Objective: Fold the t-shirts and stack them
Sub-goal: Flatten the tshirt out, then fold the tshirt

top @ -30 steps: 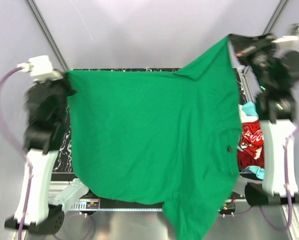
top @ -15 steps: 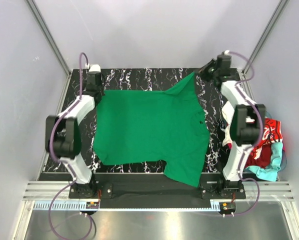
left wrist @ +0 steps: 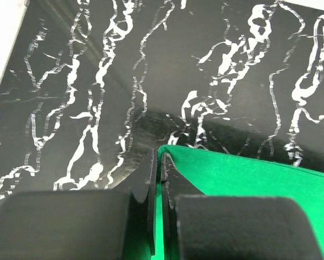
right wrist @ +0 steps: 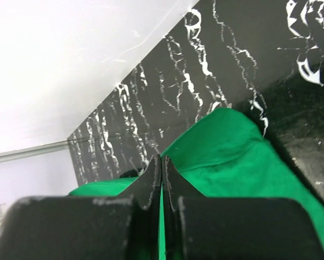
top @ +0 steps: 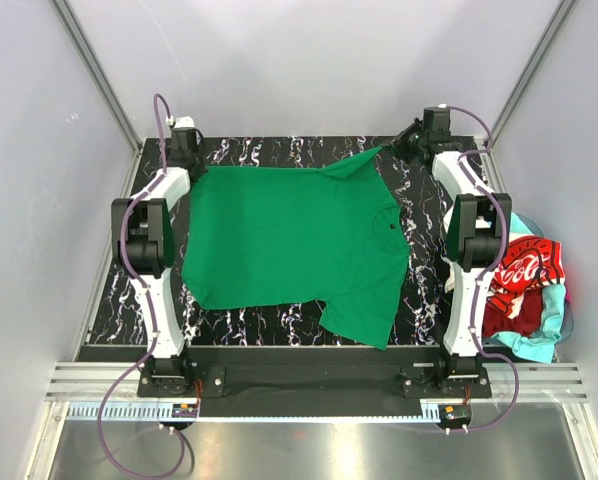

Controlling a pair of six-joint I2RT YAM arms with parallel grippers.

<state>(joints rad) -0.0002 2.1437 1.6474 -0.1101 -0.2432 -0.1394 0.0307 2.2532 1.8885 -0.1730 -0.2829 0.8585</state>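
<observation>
The left gripper [left wrist: 157, 162] was pinched shut on one far corner of the green t-shirt [top: 289, 240], the right gripper [right wrist: 161, 162] on the other. The shirt lay spread on the marbled table [top: 114, 300], with the other t-shirts [top: 519, 290] heaped beyond its right edge. Spreading looked done; next, I'd say, came letting go and regripping for a fold.

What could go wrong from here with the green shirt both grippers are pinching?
The green shirt lies askew on the table, so a fold may come out crooked. Its sleeve by the right gripper is doubled over; letting go now could trap that crease. The left gripper pinches only a corner's tip, which might slip if pulled.
</observation>
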